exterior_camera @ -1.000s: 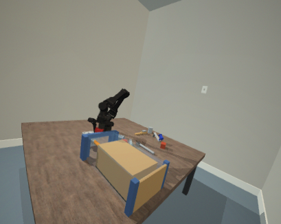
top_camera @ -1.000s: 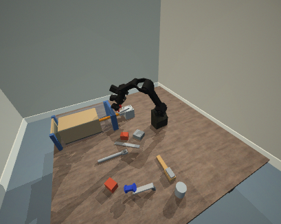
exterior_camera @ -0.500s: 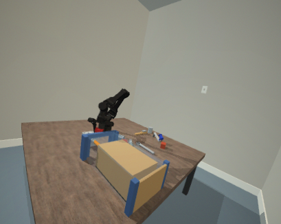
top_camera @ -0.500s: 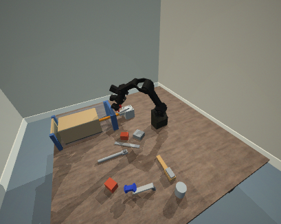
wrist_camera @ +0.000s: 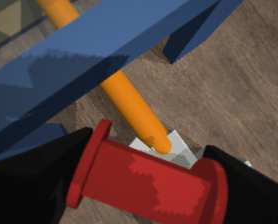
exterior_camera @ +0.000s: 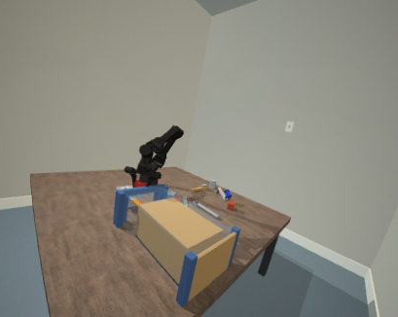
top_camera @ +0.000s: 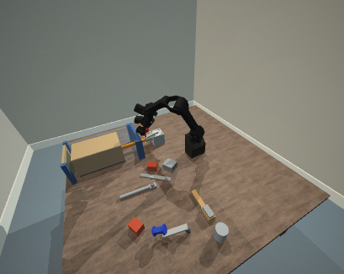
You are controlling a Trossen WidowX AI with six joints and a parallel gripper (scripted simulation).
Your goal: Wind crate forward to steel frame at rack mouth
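Note:
The tan crate (top_camera: 97, 160) (exterior_camera: 182, 223) sits flat inside the clear-panelled cubby, its front a short gap behind the blue frame (top_camera: 135, 141) (exterior_camera: 120, 209) (wrist_camera: 107, 42) at the mouth. An orange strap (top_camera: 127, 145) (exterior_camera: 136, 201) (wrist_camera: 135, 107) runs from it under the frame's top bar to the pale grey winch (top_camera: 159, 139) (wrist_camera: 176, 143). A pale handle arm (top_camera: 153, 135) lies across the winch top; its key is hidden. My gripper (top_camera: 145, 129) (exterior_camera: 143, 181) (wrist_camera: 148, 143) is shut on the handle's red knob (wrist_camera: 145, 186) (exterior_camera: 140, 184), beside the frame.
A red block (top_camera: 152, 166), a grey block (top_camera: 170, 164), a flat grey bar (top_camera: 156, 177) and a wrench (top_camera: 137, 192) lie near the winch. Farther off are a wooden-handled tool (top_camera: 203, 204), a blue-knobbed crank (top_camera: 175, 230), another red block (top_camera: 136, 226) and a grey cylinder (top_camera: 220, 233).

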